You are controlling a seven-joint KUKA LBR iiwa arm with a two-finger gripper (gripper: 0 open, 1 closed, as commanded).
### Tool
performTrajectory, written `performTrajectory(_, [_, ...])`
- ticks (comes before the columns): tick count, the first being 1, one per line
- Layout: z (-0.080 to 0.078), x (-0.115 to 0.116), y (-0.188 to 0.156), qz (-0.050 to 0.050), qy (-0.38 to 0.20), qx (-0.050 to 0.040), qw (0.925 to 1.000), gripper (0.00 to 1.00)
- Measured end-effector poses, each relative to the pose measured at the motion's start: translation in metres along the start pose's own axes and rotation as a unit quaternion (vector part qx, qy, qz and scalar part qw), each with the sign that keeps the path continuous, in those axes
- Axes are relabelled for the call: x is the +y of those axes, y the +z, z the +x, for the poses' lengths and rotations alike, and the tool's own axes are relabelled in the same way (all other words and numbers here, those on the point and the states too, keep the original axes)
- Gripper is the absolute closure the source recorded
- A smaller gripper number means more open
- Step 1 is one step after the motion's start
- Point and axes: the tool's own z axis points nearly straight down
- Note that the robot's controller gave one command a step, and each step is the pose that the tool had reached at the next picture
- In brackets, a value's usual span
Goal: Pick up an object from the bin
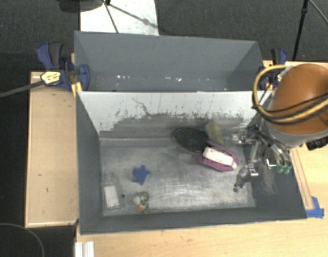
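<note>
Across the middle of the frame sits the bin (89,159), with the end effector (244,178) low at its right side, spread or pressed together I cannot tell. Just left of it lies a dark brush (189,139) touching a pink block (219,158). Well apart, toward the lower left, lie a blue scrap (140,174) and a clear vial (110,195).

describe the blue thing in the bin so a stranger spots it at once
Go to the bin's left half, far from the claw. A clear block and a round bit lie by the view's lower wall. The blue scrap sits beyond them, jagged, the only blue thing.
</note>
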Motion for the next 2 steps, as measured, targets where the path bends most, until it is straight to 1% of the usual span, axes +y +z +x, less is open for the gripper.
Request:
performTrajectory(1, [-0.042, 0.089, 0.115, -0.002, -0.081, -0.0026, 0.9967, 0.00])
performTrajectory(2, [-0.073, 0.029, 0.101, -0.002, -0.108, 0.0065, 0.9942, 0.00])
